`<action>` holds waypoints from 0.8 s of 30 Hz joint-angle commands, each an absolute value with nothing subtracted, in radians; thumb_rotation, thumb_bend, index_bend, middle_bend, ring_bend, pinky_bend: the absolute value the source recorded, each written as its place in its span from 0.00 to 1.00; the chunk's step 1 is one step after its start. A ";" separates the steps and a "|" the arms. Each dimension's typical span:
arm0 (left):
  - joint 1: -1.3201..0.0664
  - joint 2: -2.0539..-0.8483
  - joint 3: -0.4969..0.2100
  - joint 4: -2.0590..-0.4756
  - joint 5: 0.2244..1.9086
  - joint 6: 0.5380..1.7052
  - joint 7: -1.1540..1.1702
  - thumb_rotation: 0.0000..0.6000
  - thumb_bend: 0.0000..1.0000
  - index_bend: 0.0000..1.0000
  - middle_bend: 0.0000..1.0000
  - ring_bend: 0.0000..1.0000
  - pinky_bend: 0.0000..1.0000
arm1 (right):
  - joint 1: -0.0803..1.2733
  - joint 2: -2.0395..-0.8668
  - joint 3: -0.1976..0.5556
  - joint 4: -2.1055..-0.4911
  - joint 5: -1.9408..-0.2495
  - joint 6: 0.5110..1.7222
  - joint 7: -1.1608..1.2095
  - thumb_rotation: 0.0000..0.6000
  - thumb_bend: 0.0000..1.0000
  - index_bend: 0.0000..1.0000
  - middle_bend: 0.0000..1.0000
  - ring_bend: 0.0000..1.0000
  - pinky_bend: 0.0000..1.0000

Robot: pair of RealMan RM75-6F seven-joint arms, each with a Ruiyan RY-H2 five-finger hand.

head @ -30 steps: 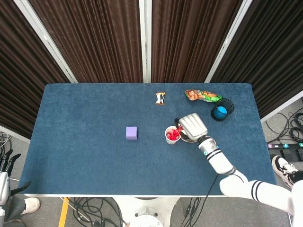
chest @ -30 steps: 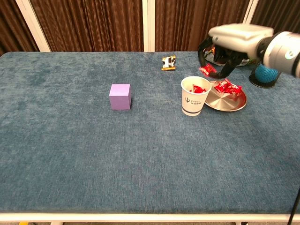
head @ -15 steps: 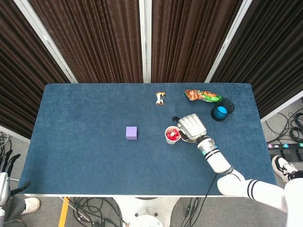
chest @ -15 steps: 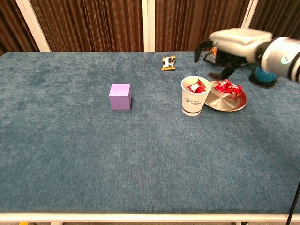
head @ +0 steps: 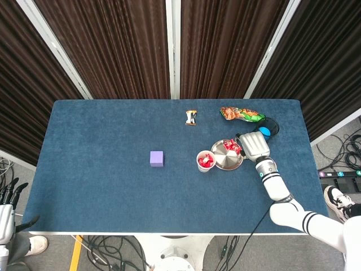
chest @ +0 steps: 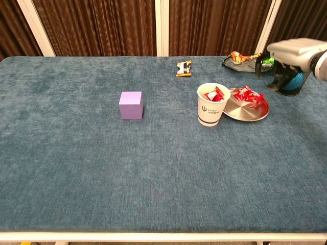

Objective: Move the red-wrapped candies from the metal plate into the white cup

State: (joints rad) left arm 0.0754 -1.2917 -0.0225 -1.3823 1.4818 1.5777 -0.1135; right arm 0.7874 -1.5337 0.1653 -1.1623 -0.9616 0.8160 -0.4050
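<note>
Chest view, for your notes: your right hand (chest: 288, 53) hangs at the far right, above the table (chest: 76, 168) and just right of the metal plate (chest: 253, 113); it holds nothing, and its dark fingers (chest: 280, 81) point down, a little apart; from the head view the same hand (head: 254, 144) sits beside the plate's right rim (head: 225, 166), palm down, fingers mostly hidden under it. The white cup (chest: 212, 104) stands upright, touching or just beside the plate's left edge; red candies (chest: 213, 95) show inside it at the rim; more red candies (chest: 248, 95) lie in a small heap on the far part of the plate. Behind your right hand stands a dark mesh holder with a blue ball (chest: 292, 81) inside; a crumpled snack bag (chest: 240, 57) lies near the back edge, left of that holder; a small orange-and-black wrapper (chest: 184, 68) lies farther left, well behind the cup; a purple cube (chest: 131, 105) sits alone, well left of the cup. Your left hand (head: 7, 199) shows only in the head view, off the table's lower left corner, fingers straight and slightly spread, holding nothing.
</note>
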 commanded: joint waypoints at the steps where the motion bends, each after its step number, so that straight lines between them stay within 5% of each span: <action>1: 0.077 -1.290 -0.022 -1.383 1.480 1.579 -0.114 1.00 0.03 0.21 0.15 0.12 0.13 | 0.804 -1.599 0.157 -1.076 -0.920 0.778 -0.435 1.00 0.24 0.41 1.00 0.96 1.00; 24: 0.080 -1.296 -0.020 -1.369 1.475 1.573 -0.133 1.00 0.03 0.21 0.15 0.12 0.13 | 0.857 -1.728 0.178 -0.908 -0.861 0.700 -0.485 1.00 0.24 0.42 1.00 0.96 1.00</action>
